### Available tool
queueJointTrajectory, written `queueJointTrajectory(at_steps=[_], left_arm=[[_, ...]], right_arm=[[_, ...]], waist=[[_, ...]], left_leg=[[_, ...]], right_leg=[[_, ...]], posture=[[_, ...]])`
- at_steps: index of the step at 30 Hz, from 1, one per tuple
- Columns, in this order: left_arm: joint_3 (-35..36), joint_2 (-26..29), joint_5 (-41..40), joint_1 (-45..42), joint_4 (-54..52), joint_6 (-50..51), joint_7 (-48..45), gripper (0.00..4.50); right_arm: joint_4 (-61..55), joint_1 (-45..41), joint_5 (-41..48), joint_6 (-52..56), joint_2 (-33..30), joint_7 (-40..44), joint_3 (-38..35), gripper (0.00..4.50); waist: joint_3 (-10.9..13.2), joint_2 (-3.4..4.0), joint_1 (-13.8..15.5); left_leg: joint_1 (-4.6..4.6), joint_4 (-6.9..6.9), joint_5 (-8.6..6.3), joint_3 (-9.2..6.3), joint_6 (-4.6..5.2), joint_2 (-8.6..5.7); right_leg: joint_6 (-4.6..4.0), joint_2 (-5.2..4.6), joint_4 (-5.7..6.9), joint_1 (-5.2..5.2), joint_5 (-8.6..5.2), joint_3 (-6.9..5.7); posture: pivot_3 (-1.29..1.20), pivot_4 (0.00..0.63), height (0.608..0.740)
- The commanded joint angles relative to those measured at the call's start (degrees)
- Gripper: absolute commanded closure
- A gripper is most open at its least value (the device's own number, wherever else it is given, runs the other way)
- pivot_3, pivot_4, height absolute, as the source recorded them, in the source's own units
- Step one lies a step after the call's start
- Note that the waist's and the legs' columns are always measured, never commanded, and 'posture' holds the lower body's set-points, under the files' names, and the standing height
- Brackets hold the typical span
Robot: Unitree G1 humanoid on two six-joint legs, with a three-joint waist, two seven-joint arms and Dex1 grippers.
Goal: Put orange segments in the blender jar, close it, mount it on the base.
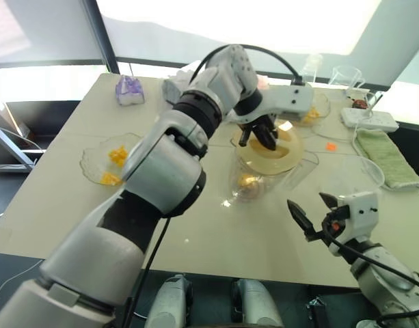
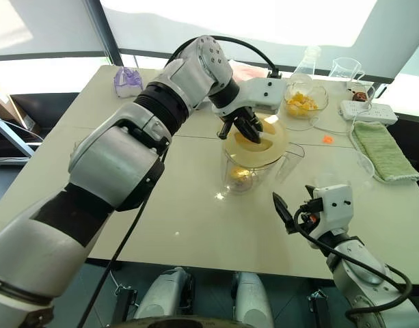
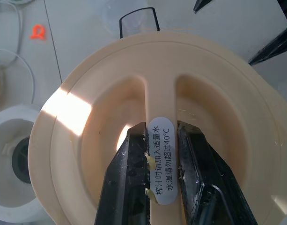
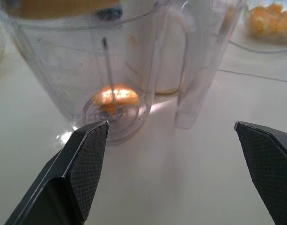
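Left gripper clamps the lid ridge over the blender jar at table centre; press level to seat; right gripper, at five o'clock, gapes empty.

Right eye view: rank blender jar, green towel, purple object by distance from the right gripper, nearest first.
From the right gripper:
1. blender jar: just ahead, toward table centre, lid on it.
2. green towel: far along the table's right edge.
3. purple object: far left corner, clearly farthest.
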Motion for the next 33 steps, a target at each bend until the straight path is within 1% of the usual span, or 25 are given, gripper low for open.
queueJointTrajectory(at_steps=[1, 4, 7, 11, 17, 24, 26, 27, 29, 30, 32, 33], left_arm=[[0.4, -0.1, 0.2, 0.7, 0.2, 0.9, -4.4, 4.25], [0.4, 0.1, 0.4, 1.7, 0.1, 0.8, -6.8, 4.25], [0.6, -0.1, 0.7, 2.3, 0.1, 1.8, -6.3, 4.25], [1.5, -0.4, 0.2, 3.1, 0.1, 3.4, -4.9, 4.25], [2.6, -0.9, 0.3, 3.6, 0.0, 4.5, -3.5, 4.25], [3.5, -1.5, 0.1, 3.5, 0.0, 4.9, -2.3, 4.25], [3.6, -1.6, 0.1, 3.4, 0.0, 4.9, -2.2, 4.25], [3.6, -1.6, 0.1, 3.4, 0.0, 4.9, -2.2, 4.25], [3.7, -1.6, 0.0, 3.4, 0.0, 5.0, -2.4, 4.25], [3.6, -1.6, 0.1, 3.5, 0.0, 4.9, -2.5, 4.25], [3.6, -1.5, 0.3, 3.8, 0.0, 4.7, -2.8, 4.25], [3.5, -1.4, 0.4, 3.9, 0.0, 4.6, -2.9, 4.25]], right_arm=[[2.7, -2.8, -5.8, -2.9, 0.0, -1.6, 0.7, 0.00], [7.3, -6.3, -10.7, -5.4, 1.5, -3.2, 3.5, 0.00], [10.7, -9.1, -14.1, -7.3, 3.1, -3.7, 6.0, 0.00], [17.2, -12.6, -18.1, -10.8, 5.9, -4.4, 9.2, 0.00], [25.9, -17.3, -21.4, -16.6, 9.4, -5.6, 9.0, 0.00], [34.1, -22.6, -24.7, -23.3, 11.7, -6.8, 8.9, 0.00], [35.8, -23.5, -25.1, -25.0, 12.2, -7.2, 8.6, 0.56], [36.2, -23.7, -25.2, -25.6, 12.4, -7.3, 8.4, 0.91], [36.3, -23.8, -25.3, -26.3, 12.7, -7.1, 8.4, 1.88], [36.2, -23.9, -25.4, -26.4, 12.9, -7.1, 8.5, 2.52], [36.0, -23.9, -25.5, -26.3, 12.9, -7.0, 8.9, 3.50], [35.9, -23.9, -25.3, -26.2, 13.0, -6.8, 9.1, 3.61]], waist=[[0.0, 0.01, 0.0], [0.0, 0.08, -0.1], [-0.1, 0.18, -0.1], [-0.1, 0.21, 0.0], [-0.1, 0.23, -0.1], [-0.1, 0.24, -0.1], [-0.1, 0.24, 0.0], [-0.1, 0.24, 0.0], [-0.1, 0.24, 0.1], [-0.1, 0.24, 0.1], [-0.2, 0.33, 0.0], [-0.2, 0.33, 0.1]], left_leg=[[-0.01, 0.00, 0.00, -0.01, 0.00, 0.00], [-0.05, -0.02, 0.00, -0.02, 0.01, 0.01], [-0.20, -0.15, -0.04, -0.03, 0.06, -0.01], [-0.20, -0.18, -0.08, -0.05, 0.15, -0.10], [-0.17, -0.14, -0.08, -0.04, 0.15, -0.08], [-0.12, -0.13, -0.08, -0.06, 0.15, -0.10], [-0.12, -0.13, -0.08, -0.05, 0.15, -0.11], [-0.13, -0.13, -0.08, -0.06, 0.15, -0.11], [-0.13, -0.13, -0.08, -0.07, 0.15, -0.13], [-0.14, -0.13, -0.08, -0.08, 0.15, -0.15], [-0.14, -0.13, -0.08, -0.07, 0.15, -0.19], [-0.09, -0.13, -0.08, -0.05, 0.15, -0.20]], right_leg=[[-0.02, 0.01, 0.02, -0.01, 0.01, 0.00], [-0.03, 0.05, 0.03, -0.06, 0.01, -0.01], [0.02, 0.10, 0.06, -0.26, -0.02, 0.02], [0.04, 0.15, 0.06, -0.27, -0.03, 0.02], [0.05, 0.08, 0.03, -0.19, -0.03, 0.06], [0.06, 0.08, 0.05, -0.15, -0.03, 0.05], [0.07, 0.08, 0.05, -0.14, -0.03, 0.06], [0.07, 0.08, 0.04, -0.13, -0.03, 0.06], [0.07, 0.07, 0.04, -0.12, -0.03, 0.06], [0.08, 0.04, 0.04, -0.12, -0.03, 0.06], [0.08, -0.02, 0.04, -0.11, -0.04, 0.06], [0.09, -0.04, 0.02, -0.06, -0.03, 0.08]], posture=[[0.00, 0.150, 0.740], [0.00, 0.150, 0.740], [0.00, 0.150, 0.740], [0.00, 0.150, 0.740], [0.00, 0.150, 0.740], [0.00, 0.150, 0.740], [0.00, 0.150, 0.740], [0.00, 0.150, 0.740], [0.00, 0.150, 0.740], [0.00, 0.150, 0.740], [0.00, 0.150, 0.740], [0.00, 0.150, 0.740]])
